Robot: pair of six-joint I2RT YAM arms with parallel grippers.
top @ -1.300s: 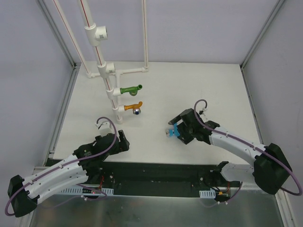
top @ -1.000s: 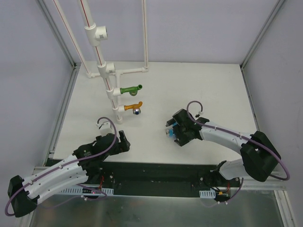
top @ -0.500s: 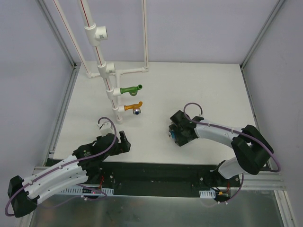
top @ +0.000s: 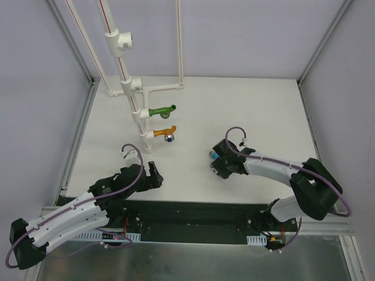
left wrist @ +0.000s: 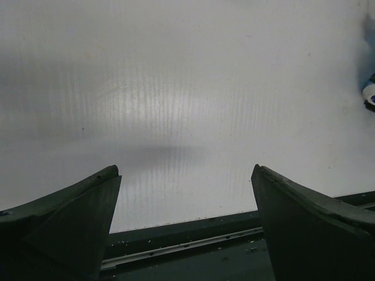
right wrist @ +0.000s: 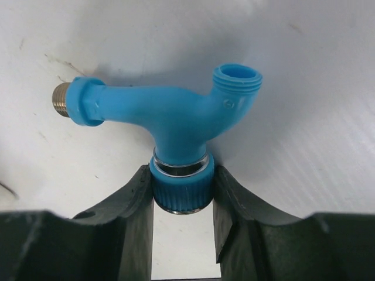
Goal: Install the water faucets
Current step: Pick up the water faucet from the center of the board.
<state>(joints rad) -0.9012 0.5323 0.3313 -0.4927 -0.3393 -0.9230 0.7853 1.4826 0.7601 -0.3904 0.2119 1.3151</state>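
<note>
White table (top: 263,105): right claw (right wrist: 183,181) clamps blue tap (right wrist: 176,117) by its ribbed collar, spout projecting beyond the tips, centre-right of top view; left claw (left wrist: 184,172) sits spread wide, lower left.

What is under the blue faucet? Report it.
Only white table shows beneath the blue faucet, along with its shadow. The patch directly under its body is covered, so contact cannot be judged. The right end effector grips it from the sides.
</note>
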